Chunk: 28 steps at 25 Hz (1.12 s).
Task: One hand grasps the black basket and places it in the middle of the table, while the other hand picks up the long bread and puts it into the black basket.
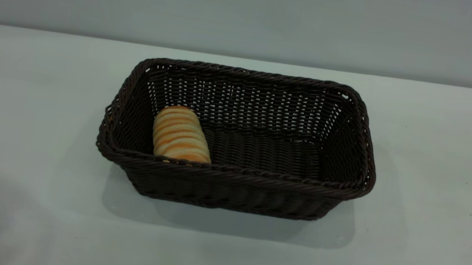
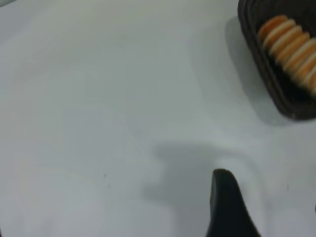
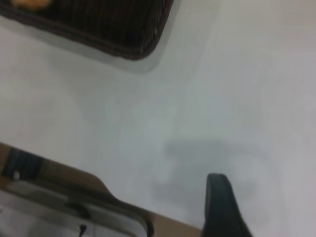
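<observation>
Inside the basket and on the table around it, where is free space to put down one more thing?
Inside the black basket, the floor from the long bread to the right wall is bare; only the left end is occupied. The table is bare left, right and in front of the basket.

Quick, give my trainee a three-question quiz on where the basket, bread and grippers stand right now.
1. True or false: the long bread lies inside the black basket.
2. At which end of the basket, in the exterior view, does the bread lie? A) left B) right C) middle
3. Fill in: the basket stands on the ____.

Key: 1 true; 2 A; 3 table. Both grippers are clear of the basket: left gripper, right gripper.
</observation>
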Tool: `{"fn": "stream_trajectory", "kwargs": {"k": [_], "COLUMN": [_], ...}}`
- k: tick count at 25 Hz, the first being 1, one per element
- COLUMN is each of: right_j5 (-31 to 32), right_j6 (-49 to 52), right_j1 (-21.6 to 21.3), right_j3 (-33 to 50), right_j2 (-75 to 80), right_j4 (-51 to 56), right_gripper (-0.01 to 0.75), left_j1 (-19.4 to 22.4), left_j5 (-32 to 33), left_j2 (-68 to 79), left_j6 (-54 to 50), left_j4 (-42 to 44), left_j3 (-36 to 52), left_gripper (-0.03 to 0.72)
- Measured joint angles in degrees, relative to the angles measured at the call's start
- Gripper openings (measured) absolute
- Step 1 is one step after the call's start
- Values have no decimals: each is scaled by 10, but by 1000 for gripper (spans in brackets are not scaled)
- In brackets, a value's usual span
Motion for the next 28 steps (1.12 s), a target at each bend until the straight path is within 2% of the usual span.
{"fn": "stream_trajectory", "kwargs": {"k": [6,14,22,28], "right_j5": [0,0,-38,-66], "right_j6": [0,-21,-31,-31], "right_j1": [0,0,0,0], "right_j3": [30,161,299,364], "right_j2": [-94,-218,-344,-425], "right_j4": [0,4,0,0], "right_gripper": [471,471,471,471], "left_j1": [0,0,0,0], "left_j5": [15,19,19,21], "left_j2": [-157,-362,-492,-538], "left_j6": [-8,-36,-55,-60], "left_j4": [-4,-5,-5,-6], "left_j3": [115,249,329,370], "left_gripper": [464,464,464,464]}}
